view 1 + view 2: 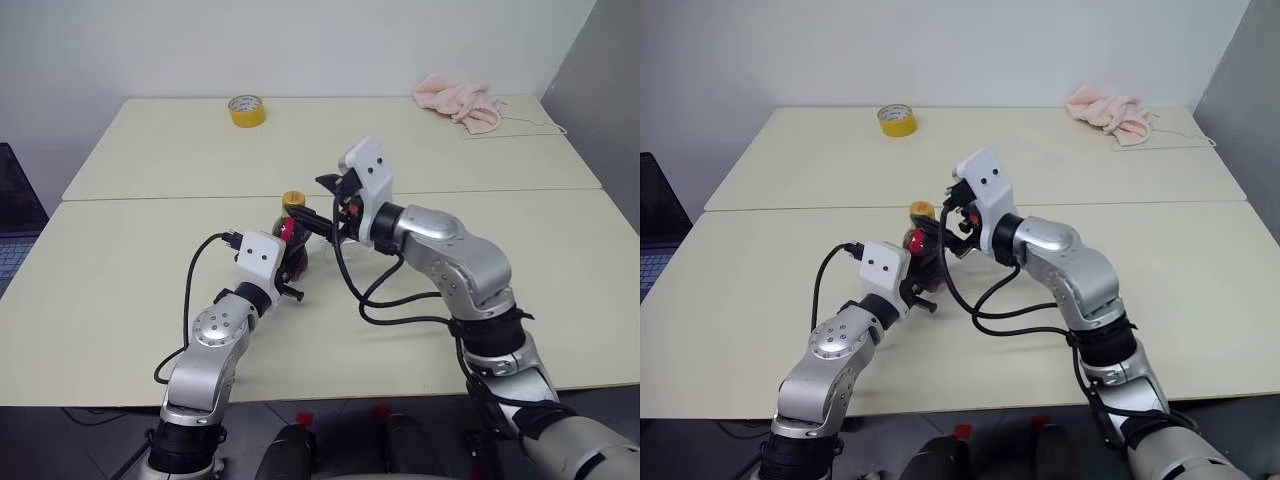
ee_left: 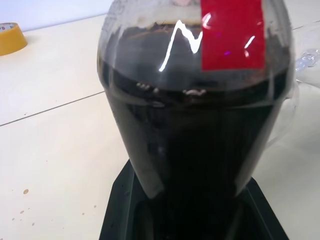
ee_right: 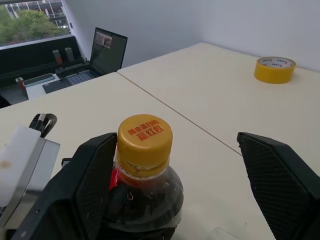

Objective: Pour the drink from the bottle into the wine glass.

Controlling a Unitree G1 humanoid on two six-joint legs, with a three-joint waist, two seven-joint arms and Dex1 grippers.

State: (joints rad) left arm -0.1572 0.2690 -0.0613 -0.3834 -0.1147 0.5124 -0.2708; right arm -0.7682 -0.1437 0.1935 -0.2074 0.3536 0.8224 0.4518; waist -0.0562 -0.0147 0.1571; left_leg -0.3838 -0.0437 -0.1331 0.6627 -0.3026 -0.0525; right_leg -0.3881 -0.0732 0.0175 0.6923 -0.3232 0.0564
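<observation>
While the left claw (image 1: 290, 268) is clamping the bottle (image 1: 291, 240) upright at the frame's centre on the worktop (image 1: 120, 290), the right claw (image 3: 170, 165) is straddling the cap (image 3: 144, 137), fingers apart. Uncapping looks the step; next, closing on it and twisting. Drink (image 2: 190, 150) is filling most of the bottle.
</observation>
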